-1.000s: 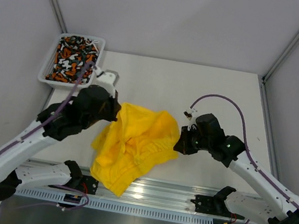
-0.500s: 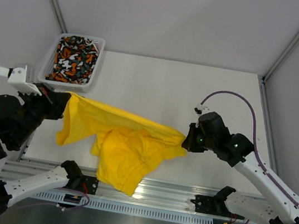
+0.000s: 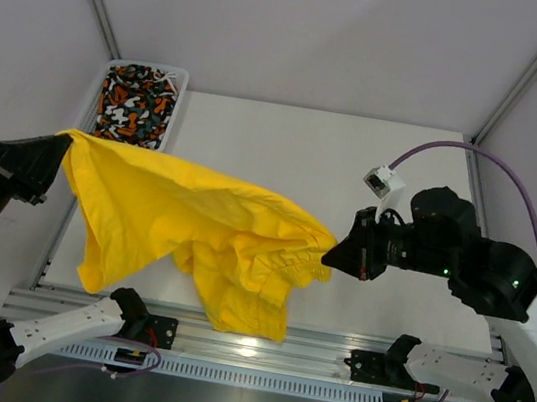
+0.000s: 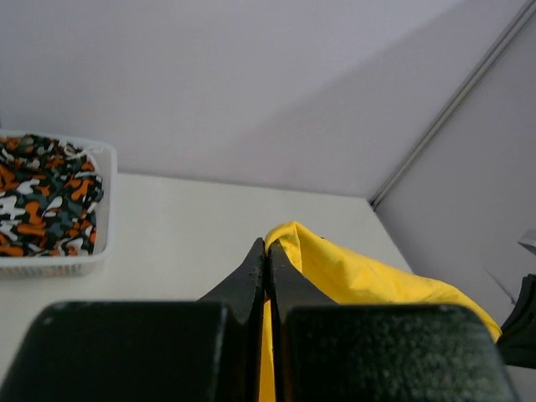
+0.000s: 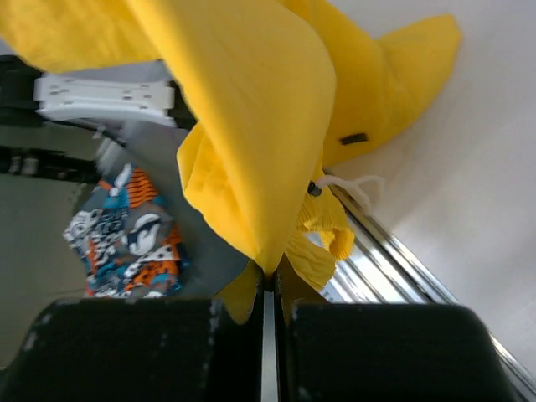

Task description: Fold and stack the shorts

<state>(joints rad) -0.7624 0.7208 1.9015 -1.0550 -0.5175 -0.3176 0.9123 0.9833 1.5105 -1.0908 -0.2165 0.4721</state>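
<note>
Pinching yellow shorts (image 3: 193, 230), hanging unfolded between left gripper (image 4: 266, 249) and right gripper (image 5: 270, 278), both clamping cloth; patterned shorts (image 3: 133, 108) waiting in basket (image 3: 177, 107) beyond left gripper, nothing stacked.

Open tabletop (image 3: 296, 150) behind stretched yellow shorts (image 3: 185, 219)

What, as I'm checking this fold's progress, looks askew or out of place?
The yellow shorts hang twisted and lopsided between the left hand and right hand, one bunched lobe sagging low near the front rail.
</note>
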